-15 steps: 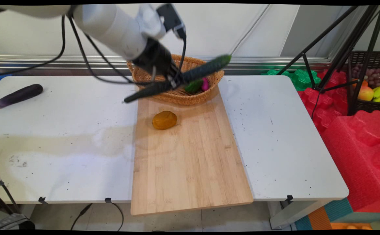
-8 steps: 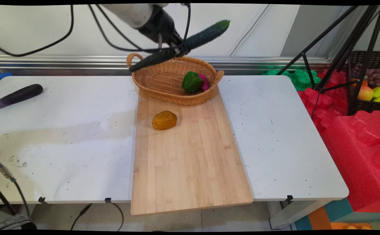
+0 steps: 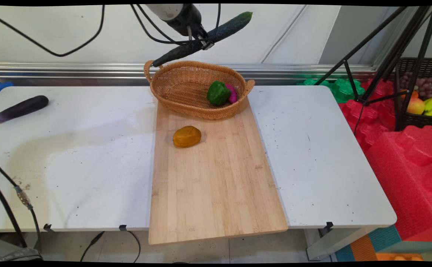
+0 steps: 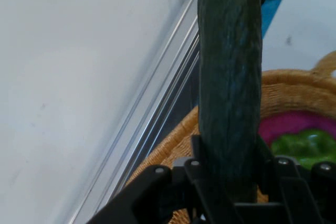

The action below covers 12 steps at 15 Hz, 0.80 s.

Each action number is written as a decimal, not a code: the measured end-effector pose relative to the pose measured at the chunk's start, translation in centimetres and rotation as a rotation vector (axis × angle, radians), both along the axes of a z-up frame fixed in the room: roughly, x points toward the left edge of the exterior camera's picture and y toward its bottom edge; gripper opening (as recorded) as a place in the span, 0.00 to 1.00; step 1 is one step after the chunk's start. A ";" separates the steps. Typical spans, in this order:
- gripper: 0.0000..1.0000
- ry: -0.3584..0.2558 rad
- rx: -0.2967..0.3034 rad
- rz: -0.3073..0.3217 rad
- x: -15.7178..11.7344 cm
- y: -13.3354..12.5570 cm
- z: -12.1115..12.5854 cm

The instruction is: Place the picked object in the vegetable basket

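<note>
My gripper is high at the top of the main view, shut on a long dark green cucumber near its middle. The cucumber hangs tilted above the far rim of the wicker basket, its right end up. In the hand view the cucumber runs upward from between the gripper and its fingers. A green pepper and a pink vegetable lie in the basket's right end; both the pepper and the pink vegetable show in the hand view too.
The basket stands on the far end of a wooden cutting board. A yellow-brown potato lies on the board. A purple eggplant rests at the table's far left. Red foam and a tripod stand to the right.
The gripper has moved with the cucumber, staying high, to above the basket's far rim. The pepper and pink vegetable are uncovered.
</note>
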State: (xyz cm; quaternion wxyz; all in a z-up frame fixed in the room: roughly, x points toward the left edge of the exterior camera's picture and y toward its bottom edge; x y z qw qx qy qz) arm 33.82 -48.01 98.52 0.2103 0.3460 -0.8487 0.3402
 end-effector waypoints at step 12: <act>0.00 -0.039 0.109 -0.007 3.1 -7.2 -6.8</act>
